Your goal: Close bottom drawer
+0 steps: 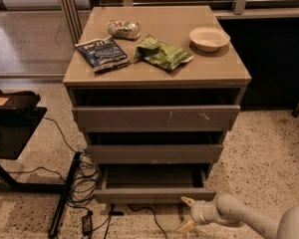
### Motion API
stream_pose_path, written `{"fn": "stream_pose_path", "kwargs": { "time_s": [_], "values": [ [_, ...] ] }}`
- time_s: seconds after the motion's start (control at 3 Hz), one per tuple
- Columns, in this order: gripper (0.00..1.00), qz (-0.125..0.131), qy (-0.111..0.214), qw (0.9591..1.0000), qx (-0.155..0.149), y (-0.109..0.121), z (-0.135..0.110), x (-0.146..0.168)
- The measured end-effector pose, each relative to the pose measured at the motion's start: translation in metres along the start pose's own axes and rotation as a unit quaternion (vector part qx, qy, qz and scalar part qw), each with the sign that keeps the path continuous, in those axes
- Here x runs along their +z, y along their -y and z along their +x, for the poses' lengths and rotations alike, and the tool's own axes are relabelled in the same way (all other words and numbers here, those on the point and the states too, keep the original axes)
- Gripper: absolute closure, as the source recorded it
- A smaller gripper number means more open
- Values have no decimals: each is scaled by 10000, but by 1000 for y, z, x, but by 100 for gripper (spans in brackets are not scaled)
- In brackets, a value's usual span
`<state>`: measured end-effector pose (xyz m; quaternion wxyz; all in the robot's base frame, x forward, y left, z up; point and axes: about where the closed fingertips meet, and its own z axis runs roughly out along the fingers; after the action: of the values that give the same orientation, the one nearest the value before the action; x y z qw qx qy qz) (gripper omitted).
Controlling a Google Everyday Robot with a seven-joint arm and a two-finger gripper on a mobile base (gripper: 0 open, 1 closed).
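Observation:
The bottom drawer [149,194] is the lowest of three in a grey-taupe cabinet [157,73]. It stands partly open, with a strip of its smooth grey tray [154,177] showing behind the plain flat front. My gripper [187,214] is low at the bottom right, just in front of the right end of the drawer front. Its pale fingers are spread, and the upper fingertip [189,201] is at the lower edge of the front. It holds nothing.
The top drawer [157,118] with pale scratches and the middle drawer [154,153] stick out slightly. On the cabinet top lie a blue snack bag [102,53], a green bag [162,54], a crumpled can [123,29] and a white bowl [209,38]. Cables [82,183] and a black stand [12,128] are on the left.

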<state>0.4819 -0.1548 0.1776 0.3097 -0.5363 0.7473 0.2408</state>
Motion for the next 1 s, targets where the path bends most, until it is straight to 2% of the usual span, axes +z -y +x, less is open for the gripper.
{"fn": "stream_pose_path", "kwargs": {
  "time_s": [0.33,0.67,1.0],
  "values": [
    [42,180,77,9996,-216,34,-17,9],
    [65,435,-30,9987,-247,75,-18,14],
    [75,529,-55,9982,-265,88,-19,13]
  ]
}}
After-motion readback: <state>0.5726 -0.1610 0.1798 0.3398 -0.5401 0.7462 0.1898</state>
